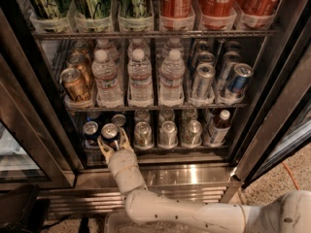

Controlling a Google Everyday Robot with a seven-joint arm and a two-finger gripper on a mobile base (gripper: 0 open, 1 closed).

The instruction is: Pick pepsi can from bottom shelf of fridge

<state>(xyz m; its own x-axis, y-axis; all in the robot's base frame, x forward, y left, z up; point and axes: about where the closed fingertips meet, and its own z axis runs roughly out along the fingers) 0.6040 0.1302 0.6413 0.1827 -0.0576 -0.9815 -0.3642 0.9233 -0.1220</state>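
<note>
Camera view: gripper (112,141) is being held at the front of the fridge's (194,174) bottom shelf (199,150), left side. Jaws are being kept closed around one pepsi can (110,130). Silver cans (168,133) are being stored in rows alongside it, and water bottles (140,77) in trays above.

Gripper (112,142) at pepsi can (110,131); flanking cans (142,134) seemingly crowd.

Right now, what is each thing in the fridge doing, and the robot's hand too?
fridge: open, shelves stocked.
bottom shelf: holds rows of upright cans.
pepsi can: upright, front row of the bottom shelf.
gripper: at the bottom shelf, jaws closed, right at the pepsi can.
water bottles: upright, caps on.
</note>
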